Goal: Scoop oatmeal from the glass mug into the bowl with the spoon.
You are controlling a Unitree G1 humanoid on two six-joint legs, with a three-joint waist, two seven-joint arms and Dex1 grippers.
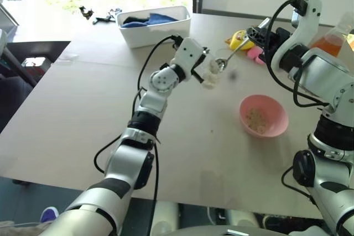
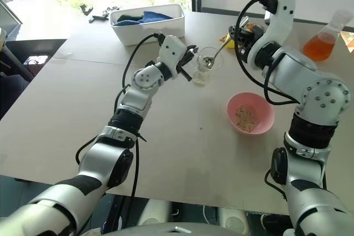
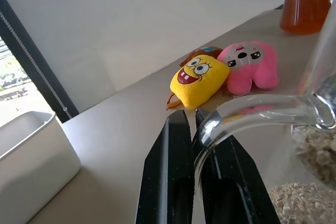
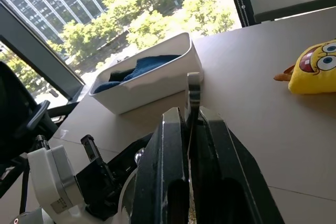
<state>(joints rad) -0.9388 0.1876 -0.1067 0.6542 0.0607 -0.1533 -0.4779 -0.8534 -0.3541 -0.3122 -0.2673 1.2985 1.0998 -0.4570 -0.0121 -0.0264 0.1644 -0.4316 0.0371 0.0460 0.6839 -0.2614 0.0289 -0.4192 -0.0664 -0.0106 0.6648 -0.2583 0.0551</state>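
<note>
Left claw (image 2: 189, 59), fully closed, pinches the handle of the glass mug (image 2: 206, 66) and holds it raised over the worktop (image 2: 166, 136). Right claw (image 2: 239, 35), fully closed, grips the handle end of the spoon (image 2: 217, 53). The spoon's long axis runs from the right claw toward 8 o'clock, its head at the mug mouth, above the oatmeal (image 1: 212, 77) inside. The bowl (image 2: 250, 113) lies at about 5 o'clock from the mug, well apart, nearer the right arm, and already holds some oatmeal. Judged next: the loaded head must travel toward 5 o'clock. Count: one mug, one spoon, one bowl.
</note>
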